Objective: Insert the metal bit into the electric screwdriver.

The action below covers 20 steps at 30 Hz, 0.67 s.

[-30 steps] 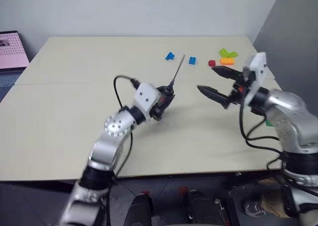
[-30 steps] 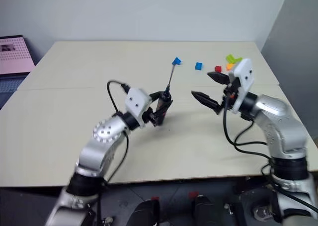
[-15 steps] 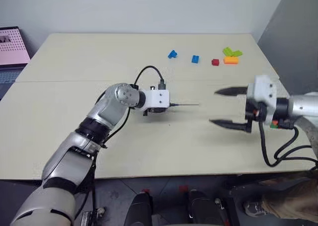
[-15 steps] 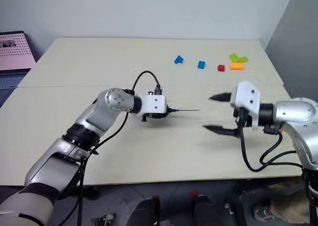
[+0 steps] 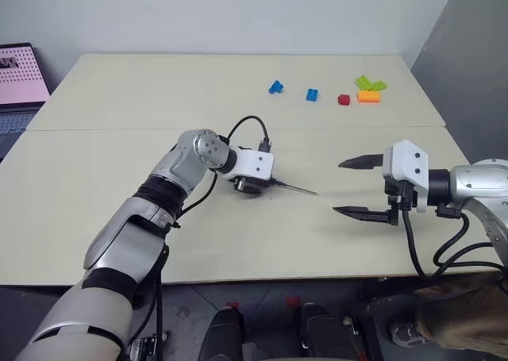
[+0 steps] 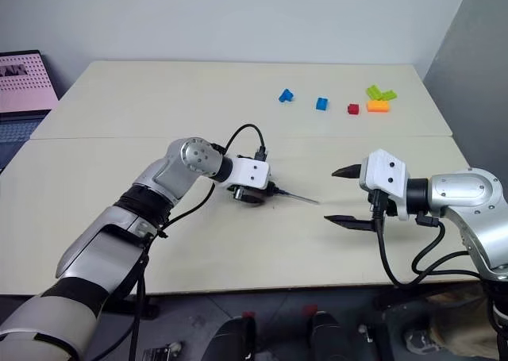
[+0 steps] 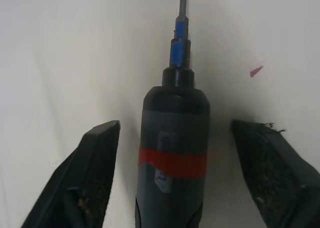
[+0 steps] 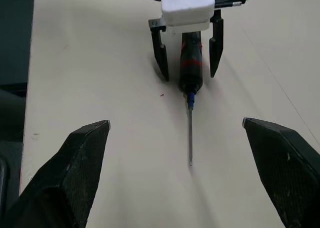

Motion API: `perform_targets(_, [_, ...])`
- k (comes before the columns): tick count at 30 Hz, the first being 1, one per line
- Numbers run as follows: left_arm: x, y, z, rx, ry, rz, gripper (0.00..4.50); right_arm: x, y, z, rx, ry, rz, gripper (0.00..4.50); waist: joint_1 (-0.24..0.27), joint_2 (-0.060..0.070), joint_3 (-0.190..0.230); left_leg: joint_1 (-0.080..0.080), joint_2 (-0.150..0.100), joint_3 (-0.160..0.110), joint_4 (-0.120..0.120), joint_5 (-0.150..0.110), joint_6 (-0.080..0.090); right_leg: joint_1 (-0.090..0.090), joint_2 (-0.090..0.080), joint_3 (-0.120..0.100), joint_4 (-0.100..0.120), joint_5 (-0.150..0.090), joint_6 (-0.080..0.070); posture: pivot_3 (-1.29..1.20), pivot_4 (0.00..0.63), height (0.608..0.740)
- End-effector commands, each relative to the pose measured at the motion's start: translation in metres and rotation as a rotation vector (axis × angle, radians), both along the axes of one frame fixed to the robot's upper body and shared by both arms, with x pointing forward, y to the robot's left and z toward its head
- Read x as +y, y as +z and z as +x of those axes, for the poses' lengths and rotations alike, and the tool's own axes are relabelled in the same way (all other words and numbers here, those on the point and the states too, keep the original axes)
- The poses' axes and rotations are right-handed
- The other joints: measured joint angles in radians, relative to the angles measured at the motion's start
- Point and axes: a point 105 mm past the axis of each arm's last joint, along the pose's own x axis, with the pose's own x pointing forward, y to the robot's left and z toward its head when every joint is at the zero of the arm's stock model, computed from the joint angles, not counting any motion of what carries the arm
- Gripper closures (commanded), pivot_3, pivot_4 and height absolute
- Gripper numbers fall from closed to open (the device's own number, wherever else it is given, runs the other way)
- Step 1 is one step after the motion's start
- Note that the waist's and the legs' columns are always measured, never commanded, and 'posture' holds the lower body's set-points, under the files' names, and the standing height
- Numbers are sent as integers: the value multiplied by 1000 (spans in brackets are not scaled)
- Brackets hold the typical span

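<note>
The slim black pen-shaped electric screwdriver with a red band at mid-body (image 8: 190, 70) is lying flat on the pale beige table (image 5: 119, 99), near its middle, with the thin grey needle-like metal bit (image 8: 190, 138) already seated in its tip and pointing toward the robot's right. The bit being in the chuck, the insertion is judged done, and the tool appears to be being set down rather than worked on.

The left gripper (image 7: 185, 138) is being held low over the tool with its two black fingers (image 7: 95, 173) spread apart on either side of the barrel, touching nothing; this spacing is judged to be a release, leaving the screwdriver resting on the table. The right gripper (image 5: 355, 186) is being held well apart from the bit's end, its fingers wide apart and empty, facing the tool along its length.

In the head views, the screwdriver is largely being hidden under the left gripper's white housing (image 5: 255, 166), and a cluster of small blue, red, orange and green building blocks (image 5: 343, 99) is being shown at the far side of the table. In the left wrist view, a blue collar (image 7: 180, 45) between tip and bit is being shown, along with clear gaps beside the barrel. In the right wrist view, the straight length of the bit and the tool's front part is being laid out.
</note>
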Motion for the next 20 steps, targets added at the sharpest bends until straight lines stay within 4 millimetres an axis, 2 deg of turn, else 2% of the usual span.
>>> perform_targets(1, [12,47,2,-6,95,-219,21,-5,8,1,-50,-21,-4,18,0,0,0,0,0,0,0,0,0,0,0,0,0,0,0,0,150,740])
perform_targets(2, [22,55,1,10,144,-278,21,-8,7,1,-50,-34,-4,18,0,0,0,0,0,-1,0,0,0,0,0,-1,1,0,0,0,150,740])
perform_targets(4, [56,71,-5,42,283,-434,21,-15,6,2,-46,-72,11,18,-5,0,0,0,0,-1,0,0,0,0,0,0,1,0,0,0,150,740])
perform_targets(6, [82,74,-15,60,398,-508,21,-20,5,2,-34,-102,32,18,-17,0,0,0,1,-1,0,0,0,0,0,0,2,0,0,0,150,740])
perform_targets(7, [88,74,-19,71,435,-521,21,-22,4,2,-31,-109,38,18,-20,0,0,1,1,-1,0,0,0,0,0,0,3,0,0,0,150,740])
perform_targets(9, [115,66,-49,94,489,-529,21,-30,2,2,-19,-144,44,18,-18,0,0,1,0,-2,1,0,0,0,-1,-1,7,-1,0,0,150,740])
perform_targets(12, [139,57,-82,102,566,-515,21,-40,-1,5,-7,-184,47,18,-21,0,0,2,0,-2,1,0,0,0,-1,-1,8,-1,-1,0,150,740])
perform_targets(14, [143,54,-91,111,605,-537,21,-46,-3,7,0,-208,52,18,-16,-2,1,2,1,-2,2,0,0,0,-1,-2,9,-3,-3,0,150,740])
perform_targets(17, [143,54,-95,110,634,-578,21,-51,-4,8,4,-224,56,18,7,-3,2,4,0,-4,4,2,1,1,-2,-4,10,-4,-8,0,150,740])
perform_targets(20, [145,44,-102,152,665,-626,21,-55,-12,9,21,-231,40,18,8,-3,1,6,0,-2,4,2,2,4,-3,-3,10,-4,-9,0,150,740])
